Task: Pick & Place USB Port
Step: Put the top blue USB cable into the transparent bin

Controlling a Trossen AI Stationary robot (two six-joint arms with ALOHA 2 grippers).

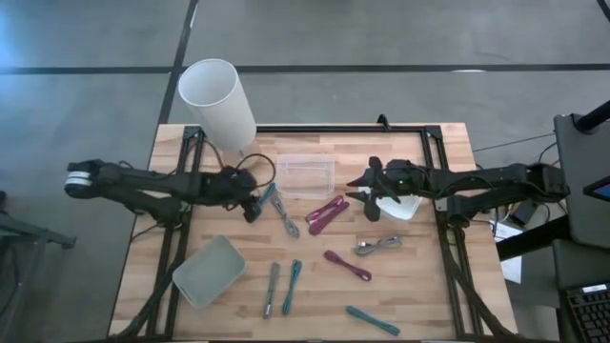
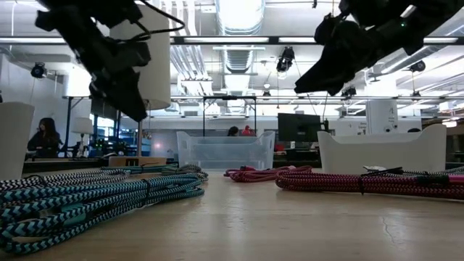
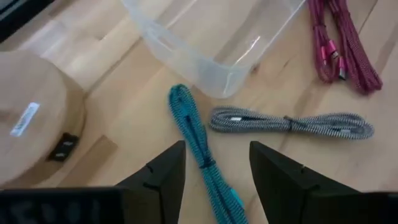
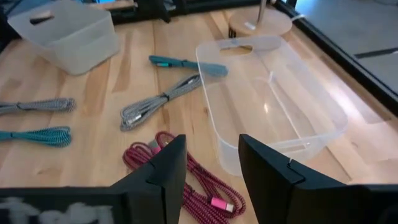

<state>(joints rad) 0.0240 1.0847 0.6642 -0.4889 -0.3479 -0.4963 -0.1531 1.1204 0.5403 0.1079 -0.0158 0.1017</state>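
Observation:
Several bundled USB cables lie flat on the wooden table. My left gripper (image 1: pixel 255 208) hangs open above a teal cable (image 3: pixel 199 149), its fingers on either side of it and clear of it. A grey cable (image 3: pixel 292 122) lies beside the teal one. My right gripper (image 1: pixel 362 186) is open and empty in the air above a magenta cable (image 4: pixel 186 174), next to the clear bin (image 4: pixel 273 106). The clear bin (image 1: pixel 305 176) stands between the two grippers.
A white cylinder (image 1: pixel 219 100) stands at the far left. A white bin (image 1: pixel 408 207) sits under my right arm, and a grey-green bin (image 1: pixel 210 270) at the near left. More cables, magenta (image 1: pixel 348 265), grey (image 1: pixel 378 246) and teal (image 1: pixel 292 286), lie toward the near edge.

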